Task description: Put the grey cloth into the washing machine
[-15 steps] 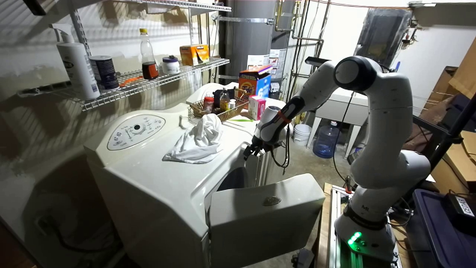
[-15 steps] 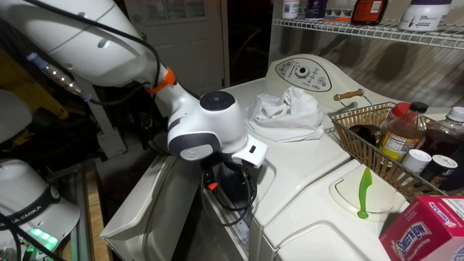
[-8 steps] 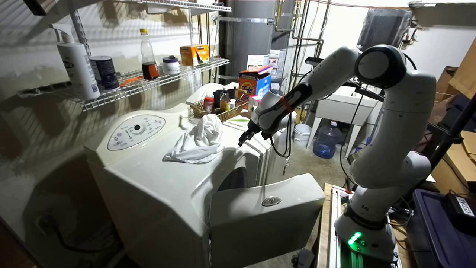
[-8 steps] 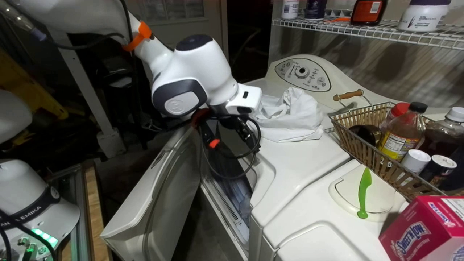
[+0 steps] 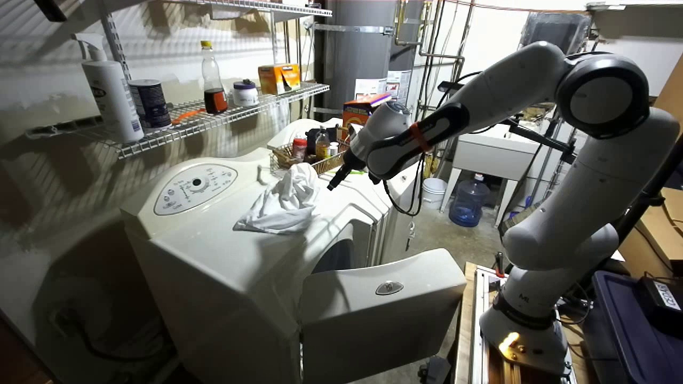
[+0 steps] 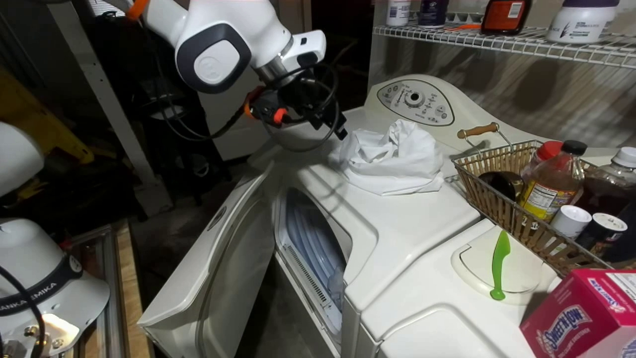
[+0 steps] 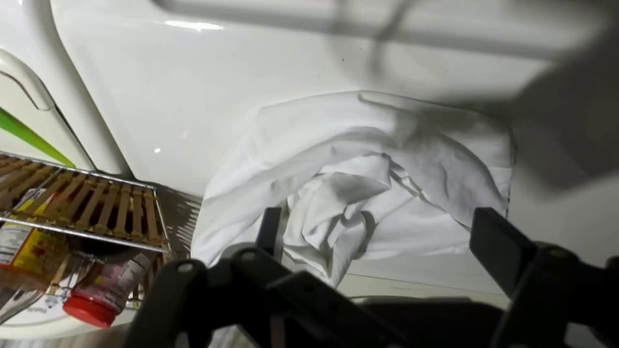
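Note:
A crumpled white to light-grey cloth (image 5: 285, 205) lies on top of the white washing machine (image 5: 197, 250); it also shows in an exterior view (image 6: 392, 161) and the wrist view (image 7: 329, 198). The machine's front door (image 5: 384, 314) stands open in both exterior views, with the drum opening (image 6: 310, 238) uncovered. My gripper (image 5: 332, 186) is above the machine top beside the cloth, apart from it; it also shows in an exterior view (image 6: 342, 133). In the wrist view my gripper (image 7: 377, 220) is open and empty, with the cloth's bunched peak below, nearer the left finger.
A wicker basket (image 6: 497, 216) of bottles stands beside the cloth. A green spoon (image 6: 499, 266) and a pink box (image 6: 576, 318) lie on the neighbouring machine. A wire shelf (image 5: 235, 114) with bottles hangs over the back. The open door juts out toward the arm's base.
My gripper has risen from the front edge by the drum opening and moved up and over toward the cloth. The base light has turned from green to yellowish. Cloth and door have not moved.

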{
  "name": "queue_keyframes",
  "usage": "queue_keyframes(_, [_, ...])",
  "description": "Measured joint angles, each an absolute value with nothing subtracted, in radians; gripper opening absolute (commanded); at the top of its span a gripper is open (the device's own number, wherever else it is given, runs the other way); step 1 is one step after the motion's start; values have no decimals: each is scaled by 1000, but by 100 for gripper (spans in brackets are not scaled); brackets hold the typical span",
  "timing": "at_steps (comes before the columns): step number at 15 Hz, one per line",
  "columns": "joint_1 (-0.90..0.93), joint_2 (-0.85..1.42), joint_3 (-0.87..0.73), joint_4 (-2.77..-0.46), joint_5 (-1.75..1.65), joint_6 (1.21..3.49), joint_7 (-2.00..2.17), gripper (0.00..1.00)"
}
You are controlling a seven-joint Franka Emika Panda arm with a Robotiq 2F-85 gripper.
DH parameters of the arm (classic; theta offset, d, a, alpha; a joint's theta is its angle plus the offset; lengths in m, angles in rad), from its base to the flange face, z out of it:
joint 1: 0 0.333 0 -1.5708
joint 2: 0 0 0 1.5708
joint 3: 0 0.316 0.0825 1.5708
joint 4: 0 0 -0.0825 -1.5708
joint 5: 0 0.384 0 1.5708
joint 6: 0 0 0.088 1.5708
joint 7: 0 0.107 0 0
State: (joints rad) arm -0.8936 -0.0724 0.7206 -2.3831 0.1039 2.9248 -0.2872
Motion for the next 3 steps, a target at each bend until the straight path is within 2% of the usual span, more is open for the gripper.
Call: queue_keyframes(3, [-887, -109, 724, -2389, 114, 2912, -289, 100])
